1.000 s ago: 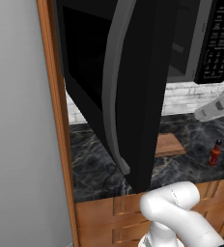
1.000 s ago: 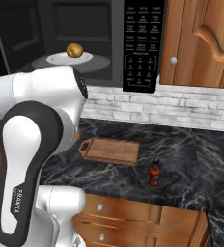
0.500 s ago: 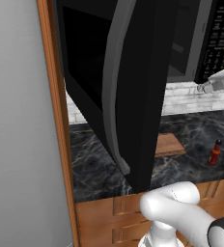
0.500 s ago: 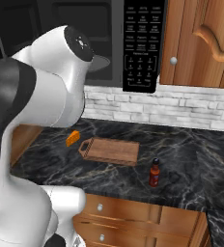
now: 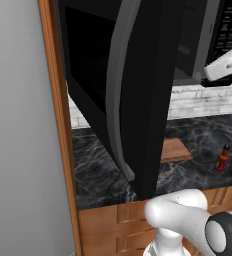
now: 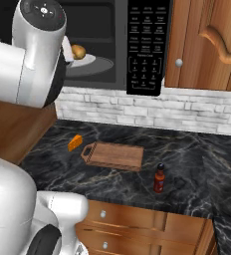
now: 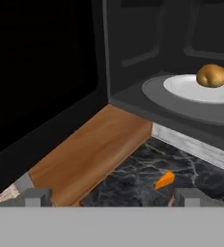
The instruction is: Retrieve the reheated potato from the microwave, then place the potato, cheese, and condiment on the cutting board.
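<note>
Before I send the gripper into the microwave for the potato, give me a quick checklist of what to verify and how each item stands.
1. Large black microwave door swung open: ok.
2. Round brown potato sitting on the white plate inside: ok.
3. Gripper open and holding nothing: ok.
4. Gripper lined up with the potato: not ok; the potato sits up and to the right in the hand view.
5. Rectangular brown wooden cutting board bare, ready to receive items: ok.
6. Small orange cheese wedge and slim red condiment bottle on the counter beside the board, not yet on it: ok.

Arm raised, end effector (image 7: 112, 197) spread wide, empty.
</note>
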